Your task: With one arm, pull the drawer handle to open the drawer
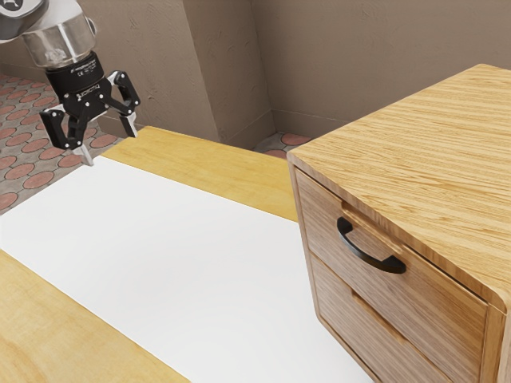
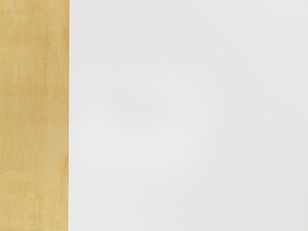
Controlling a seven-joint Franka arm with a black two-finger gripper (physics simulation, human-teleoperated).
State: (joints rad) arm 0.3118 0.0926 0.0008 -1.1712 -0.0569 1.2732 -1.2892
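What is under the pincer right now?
The open pincer hangs over the white mat, near its edge, with a strip of bare wooden table beside it. The wood beneath the mat is covered, so it cannot be seen.

Flat white mat stretches between the end effector and the drawer handle, well apart.

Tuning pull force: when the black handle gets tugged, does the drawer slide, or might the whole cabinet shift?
The handle looks like a rigid arched bar standing off the top drawer, so it probably won't flex. The cabinet looks broad and squat, resting flat on the table, so tipping seems unlikely. It might slide if the drawer binds.
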